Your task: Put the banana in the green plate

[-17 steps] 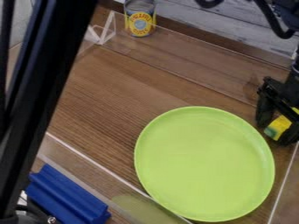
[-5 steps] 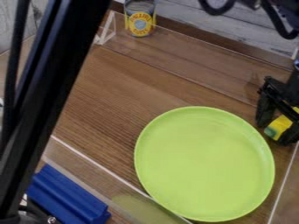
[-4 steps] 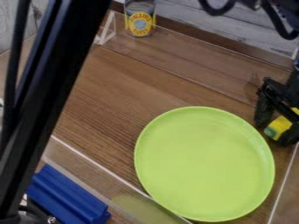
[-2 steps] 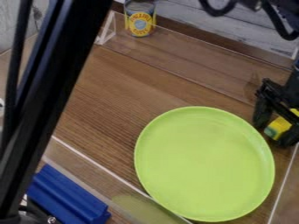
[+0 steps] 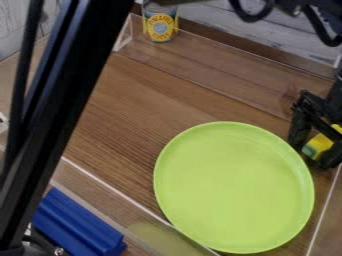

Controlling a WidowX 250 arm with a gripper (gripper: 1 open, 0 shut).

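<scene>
While the pincer [image 5: 318, 135] is standing spread and empty around the banana [image 5: 318, 148] at the desk's [image 5: 174, 95] right edge, just beside the green plate [image 5: 234, 186], 1 risk is showing: closing off-centre, squeezing it sideways out.

Green plate [image 5: 234, 186] lay flat on the wooden tabletop [image 5: 160, 95], lower right. At the right edge, the black end effector [image 5: 318, 135] stood low with jaws apart around a bit of yellow, the banana [image 5: 318, 149], just beside the plate's rim. A yellow-labelled can [image 5: 160, 24] stood far back. Blue block [image 5: 74, 228] at bottom left.
</scene>
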